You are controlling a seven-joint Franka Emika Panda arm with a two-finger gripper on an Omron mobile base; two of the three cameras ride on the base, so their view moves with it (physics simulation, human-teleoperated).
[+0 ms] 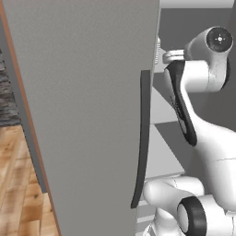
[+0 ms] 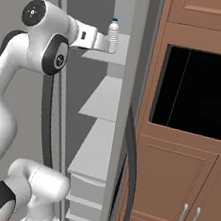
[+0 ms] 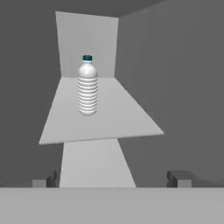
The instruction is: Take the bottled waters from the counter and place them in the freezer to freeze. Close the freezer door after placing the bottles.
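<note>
End effector point(image 3: 111, 179) open; bottle point(image 3: 87, 85) upright on freezer shelf point(image 3: 127, 122).

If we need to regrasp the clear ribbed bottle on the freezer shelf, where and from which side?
Grip the clear ribbed plastic bottle with the dark teal cap across its ribbed middle, coming in level from the open front of the shelf. It stands upright and alone, with freezer walls behind and beside it. The open gripper already faces it, probably wide enough.

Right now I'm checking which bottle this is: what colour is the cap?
Dark teal, on the bottle; clearest in the hand view.
</note>
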